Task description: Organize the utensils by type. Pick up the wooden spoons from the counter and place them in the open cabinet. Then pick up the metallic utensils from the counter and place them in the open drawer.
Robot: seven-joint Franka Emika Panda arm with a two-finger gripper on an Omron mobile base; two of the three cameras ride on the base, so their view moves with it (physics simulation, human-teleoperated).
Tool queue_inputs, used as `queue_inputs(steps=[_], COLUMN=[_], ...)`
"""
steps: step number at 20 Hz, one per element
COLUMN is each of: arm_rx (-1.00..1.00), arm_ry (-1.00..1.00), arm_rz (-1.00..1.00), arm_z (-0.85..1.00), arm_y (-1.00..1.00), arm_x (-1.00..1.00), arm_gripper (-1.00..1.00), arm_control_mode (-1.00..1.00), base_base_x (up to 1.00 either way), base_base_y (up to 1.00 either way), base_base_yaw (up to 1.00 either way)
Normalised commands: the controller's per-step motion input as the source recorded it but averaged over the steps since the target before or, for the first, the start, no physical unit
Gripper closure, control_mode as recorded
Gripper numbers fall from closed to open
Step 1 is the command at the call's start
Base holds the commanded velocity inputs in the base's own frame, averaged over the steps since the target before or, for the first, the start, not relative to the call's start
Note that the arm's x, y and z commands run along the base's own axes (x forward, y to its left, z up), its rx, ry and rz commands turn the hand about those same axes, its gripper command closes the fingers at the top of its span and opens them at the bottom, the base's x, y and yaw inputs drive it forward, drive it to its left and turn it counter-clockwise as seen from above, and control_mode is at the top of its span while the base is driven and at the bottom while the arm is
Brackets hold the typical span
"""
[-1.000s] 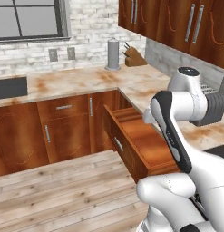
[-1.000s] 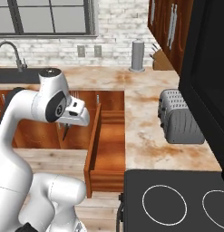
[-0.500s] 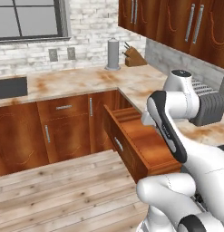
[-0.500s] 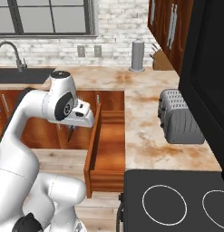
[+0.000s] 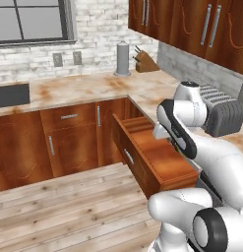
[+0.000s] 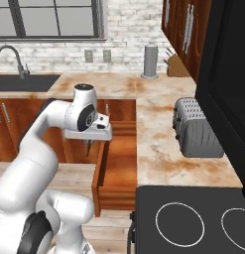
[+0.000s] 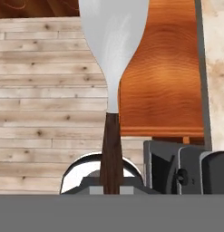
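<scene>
1 long marbled counter (image 5: pixel 93 88) runs along the brick wall and turns the corner, carrying a grey toaster (image 6: pixel 193 130), a tall grey canister (image 5: pixel 123 59) and a knife block (image 5: pixel 145 62). Below it the open drawer (image 5: pixel 155 157) stands pulled out, its wooden floor bare. Above the drawer's left edge the gripper (image 6: pixel 89 144) points down, clamped on a metal spatula (image 7: pixel 112 59) by its dark handle, pale blade hanging over the drawer edge and the plank floor.

Toaster (image 6: pixel 195 132) on counter; knife block (image 5: pixel 146 61) by backsplash — sink (image 6: pixel 25 82) left.
</scene>
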Motion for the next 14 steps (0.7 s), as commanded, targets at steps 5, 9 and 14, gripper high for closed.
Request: queue_inputs(steps=[5,9,14], arm_rx=[-0.03,-0.04,-0.05], arm_ry=[0.02,0.02,0.01], arm_rz=[0.0,0.01,0.0], arm_z=[-0.45,-0.52,-0.46], arm_y=[-0.05,0.0,0.0], arm_x=[0.35,0.44,0.47], arm_gripper=[1.0,1.0,1.0], arm_control_mode=[-1.0,-1.0,-1.0], base_base_x=[0.0,0.0,0.0], base_base_y=[0.0,0.0,0.0], base_base_yaw=[0.0,0.0,0.0])
